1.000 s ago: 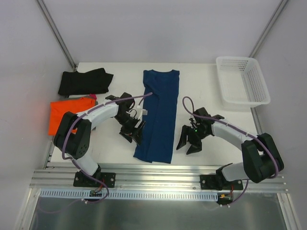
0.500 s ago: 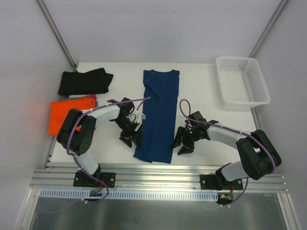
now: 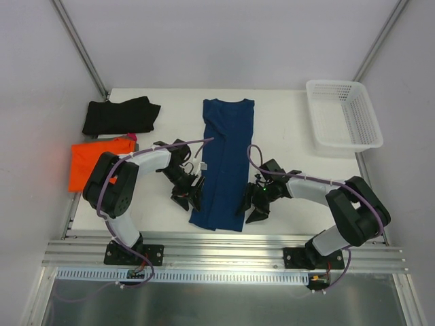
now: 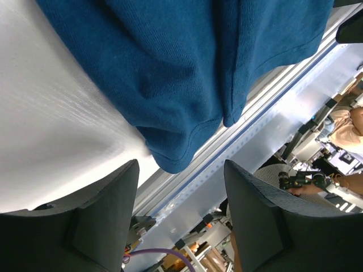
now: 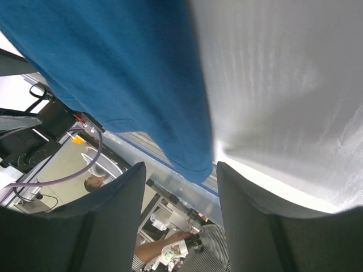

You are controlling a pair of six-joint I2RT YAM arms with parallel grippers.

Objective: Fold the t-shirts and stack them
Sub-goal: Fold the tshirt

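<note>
Lying flat, folded narrow: navy t-shirt (image 3: pixel 226 166)

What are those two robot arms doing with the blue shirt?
The left arm and right arm sit low at the near corners of the long navy blue cloth t-shirt, jaws open, not gripping it yet. The black cloth t-shirt and bright orange cloth t-shirt lie off to the left.

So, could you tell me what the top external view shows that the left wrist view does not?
Only top external: the black t-shirt, the orange t-shirt and the white basket. Only left wrist: the hem stitching at the navy t-shirt's near corner, just ahead of the open left gripper. Both: that shirt lying on the table.
</note>
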